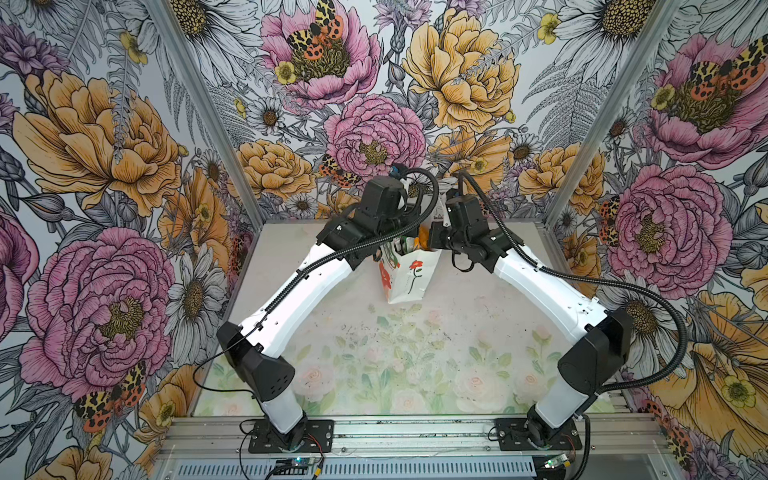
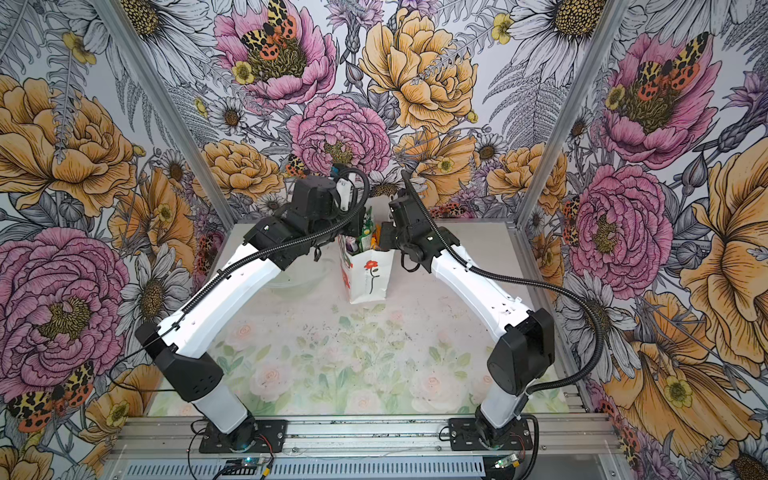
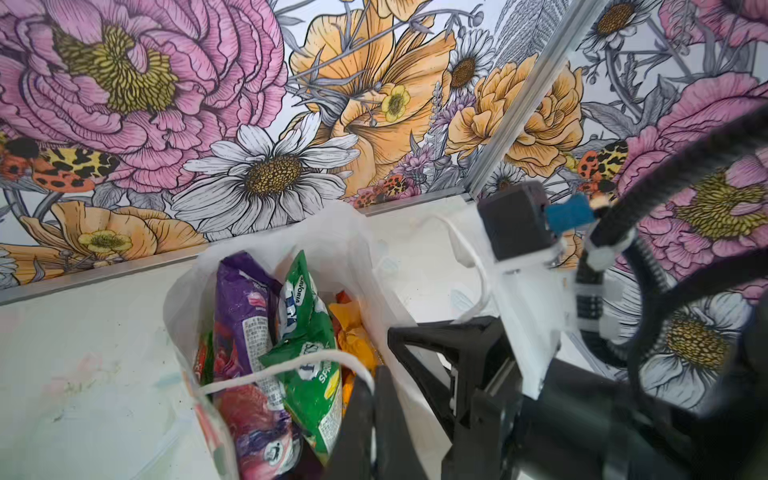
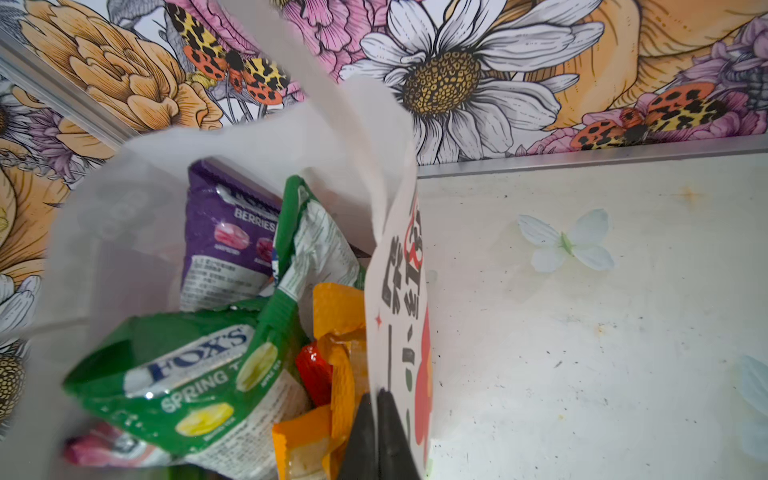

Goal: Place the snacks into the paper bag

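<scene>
The white paper bag [image 1: 409, 278] [image 2: 370, 278] with red flower drawings stands upright at the back middle of the table. Several snacks fill it: a green Fox's packet [image 4: 187, 374] [image 3: 307, 332], a purple packet [image 4: 224, 237] [image 3: 241, 324], orange packets [image 4: 336, 307] [image 3: 353, 328] and a red one [image 4: 313, 374]. My left gripper [image 3: 373, 380] is shut on a white string handle [image 3: 291, 363] above the bag's rim. On the rim, my right gripper [image 4: 376, 395] [image 1: 434, 239] is shut on the printed side wall [image 4: 399, 291].
The floral back wall and its metal sill [image 4: 582, 156] run close behind the bag. Both forearms [image 1: 299, 286] [image 1: 540, 286] slant in over the table from the front. Under the left forearm lies a clear bowl-like shape [image 2: 299, 278]. The right arm's wrist camera [image 3: 515, 220] hangs beside the bag.
</scene>
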Available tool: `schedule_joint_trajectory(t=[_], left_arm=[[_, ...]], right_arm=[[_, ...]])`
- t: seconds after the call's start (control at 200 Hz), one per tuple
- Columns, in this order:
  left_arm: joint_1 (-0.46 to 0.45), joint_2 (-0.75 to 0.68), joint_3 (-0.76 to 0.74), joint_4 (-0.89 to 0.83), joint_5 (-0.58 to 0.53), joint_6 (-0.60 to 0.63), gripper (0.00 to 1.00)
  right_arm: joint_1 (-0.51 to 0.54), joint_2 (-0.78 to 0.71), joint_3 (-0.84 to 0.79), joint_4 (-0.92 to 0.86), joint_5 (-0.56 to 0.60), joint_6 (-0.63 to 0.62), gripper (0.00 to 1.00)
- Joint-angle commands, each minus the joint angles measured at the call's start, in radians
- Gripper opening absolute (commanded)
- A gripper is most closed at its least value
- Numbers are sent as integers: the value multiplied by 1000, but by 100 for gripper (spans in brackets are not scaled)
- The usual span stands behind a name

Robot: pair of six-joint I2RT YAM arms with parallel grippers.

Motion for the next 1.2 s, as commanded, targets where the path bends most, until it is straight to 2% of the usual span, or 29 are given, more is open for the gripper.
schedule_joint_trajectory(t=[0.0,0.095,0.22,0.44,0.585,0.766,0.886,1.006,1.151,1.196], left_arm=[[42,-101,-191,216,82,-79,0],[74,-143,-281,249,139,-113,0],[78,-169,-297,271,152,-100,0],[91,-116,-171,272,182,-85,0],[144,-20,-12,164,314,-112,0],[144,0,-30,135,315,-94,0],[144,-12,-72,135,303,-99,0],[147,-33,-101,131,274,-89,3],[148,-66,-132,131,239,-91,11],[148,-80,-147,130,222,-98,12]], right_arm=[[29,33,-4,123,-9,27,0],[41,51,-22,125,-13,25,0],[43,54,-36,125,-6,26,0],[43,26,-15,125,5,29,0],[42,5,-4,124,-20,28,0],[43,-15,-40,124,-35,39,0],[43,-10,-57,125,-96,45,0],[45,-25,-71,125,-106,46,0],[43,-37,-64,124,-98,31,0],[43,-41,-62,123,-101,28,3]])
